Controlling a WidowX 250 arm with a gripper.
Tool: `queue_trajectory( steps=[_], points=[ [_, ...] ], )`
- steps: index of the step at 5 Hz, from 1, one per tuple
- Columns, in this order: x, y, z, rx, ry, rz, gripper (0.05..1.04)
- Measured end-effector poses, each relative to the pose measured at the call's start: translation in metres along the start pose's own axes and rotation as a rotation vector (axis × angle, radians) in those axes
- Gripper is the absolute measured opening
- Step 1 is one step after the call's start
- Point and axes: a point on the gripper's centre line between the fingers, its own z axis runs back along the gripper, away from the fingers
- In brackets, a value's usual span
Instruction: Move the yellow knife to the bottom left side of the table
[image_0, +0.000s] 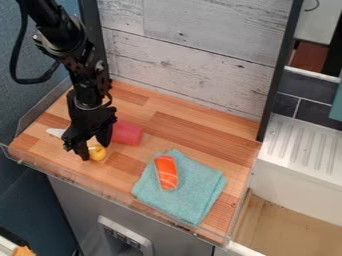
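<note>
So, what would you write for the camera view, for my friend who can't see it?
A black gripper is down at the yellow knife, on the left of a wooden table. Beside it is a red thing, and an orange fish slice lies on a blue cloth.

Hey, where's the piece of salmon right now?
In the camera view, the salmon lies near the middle of the picture, on the upper left part of the folded teal cloth, to the right of the gripper.
</note>
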Motion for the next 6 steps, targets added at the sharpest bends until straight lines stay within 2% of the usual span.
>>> queue_trajectory(
  steps=[1,2,3,4,5,6],
  points=[
    [0.0,0.0,0.001,0.001,0.008,0.012,1.012],
    [0.0,0.0,0.001,0.007,0.013,0.021,1.008],
    [-0.005,0.0,0.003,0.005,0.045,0.021,1.001],
    [0.004,-0.006,0.034,-0.082,0.048,0.047,1.001],
    [0.002,-0.005,0.057,-0.149,0.058,0.048,1.001],
    [0.004,-0.004,0.068,-0.169,0.039,0.062,1.001]
  ],
)
